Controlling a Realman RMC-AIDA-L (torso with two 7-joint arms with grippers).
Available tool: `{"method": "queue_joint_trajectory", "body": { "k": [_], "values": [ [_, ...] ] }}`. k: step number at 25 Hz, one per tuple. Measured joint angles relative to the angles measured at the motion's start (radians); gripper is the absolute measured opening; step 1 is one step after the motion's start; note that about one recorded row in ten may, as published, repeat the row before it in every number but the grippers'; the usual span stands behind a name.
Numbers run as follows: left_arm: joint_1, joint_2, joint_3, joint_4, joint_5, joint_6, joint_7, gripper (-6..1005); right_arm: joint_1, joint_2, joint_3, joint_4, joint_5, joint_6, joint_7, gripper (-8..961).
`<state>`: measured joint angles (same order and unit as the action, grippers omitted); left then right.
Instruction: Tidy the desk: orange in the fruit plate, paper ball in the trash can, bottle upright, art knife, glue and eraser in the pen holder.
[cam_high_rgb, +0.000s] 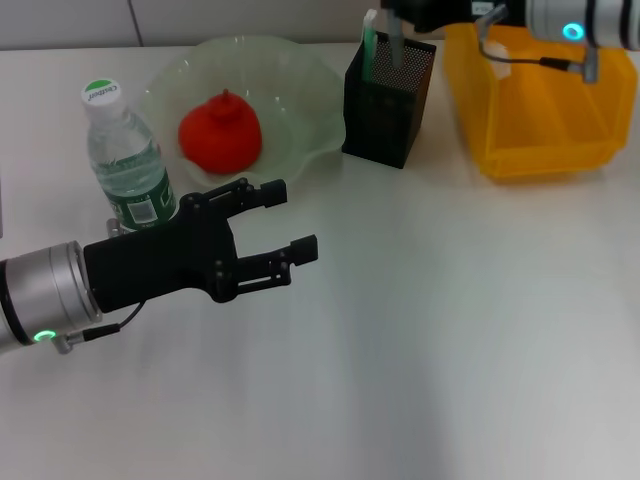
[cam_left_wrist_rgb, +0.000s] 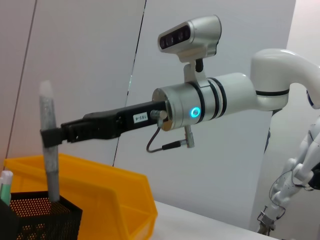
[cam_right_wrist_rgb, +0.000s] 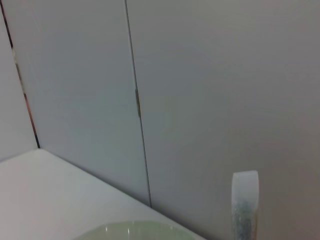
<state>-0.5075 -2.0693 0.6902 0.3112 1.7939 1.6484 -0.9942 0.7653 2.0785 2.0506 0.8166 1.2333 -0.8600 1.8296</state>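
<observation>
Right gripper (cam_left_wrist_rgb: 50, 136) above the pen holder (cam_high_rgb: 388, 98), fingers clamped on a grey stick (cam_left_wrist_rgb: 48, 150), lower end inside; the left wrist view shows this grip best. Left gripper (cam_high_rgb: 290, 222) fingers wide over bare tabletop (cam_high_rgb: 450, 330). Orange (cam_high_rgb: 220, 132) in fruit plate (cam_high_rgb: 300, 90); bottle (cam_high_rgb: 125, 160) upright.

The bottle (cam_high_rgb: 125, 160) carries print on its white cap (cam_high_rgb: 101, 93), a green ring with small lettering too fine to read. Its dark green label (cam_high_rgb: 140, 207) shows a small square code patch, also unreadable. In the left wrist view, a white sticker (cam_left_wrist_rgb: 142, 118) on the right gripper's (cam_left_wrist_rgb: 52, 136) black body bears digits that look like "155-4", though they are blurred.
</observation>
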Motion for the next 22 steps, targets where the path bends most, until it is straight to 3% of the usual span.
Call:
{"method": "queue_joint_trajectory", "body": {
  "k": [7, 20, 22],
  "values": [
    [0.016, -0.001, 0.000, -0.001, -0.023, -0.017, -0.002, 812, 0.011, 0.005, -0.091, -0.046, 0.049, 0.112, 0.004, 136],
    [0.016, -0.001, 0.000, -0.001, -0.024, -0.018, -0.015, 813, -0.001, 0.006, -0.102, -0.051, 0.052, 0.116, 0.029, 137],
    [0.014, -0.001, 0.000, -0.001, -0.024, -0.018, -0.018, 813, -0.005, 0.006, -0.098, -0.050, 0.057, 0.117, 0.029, 211]
  ]
}}
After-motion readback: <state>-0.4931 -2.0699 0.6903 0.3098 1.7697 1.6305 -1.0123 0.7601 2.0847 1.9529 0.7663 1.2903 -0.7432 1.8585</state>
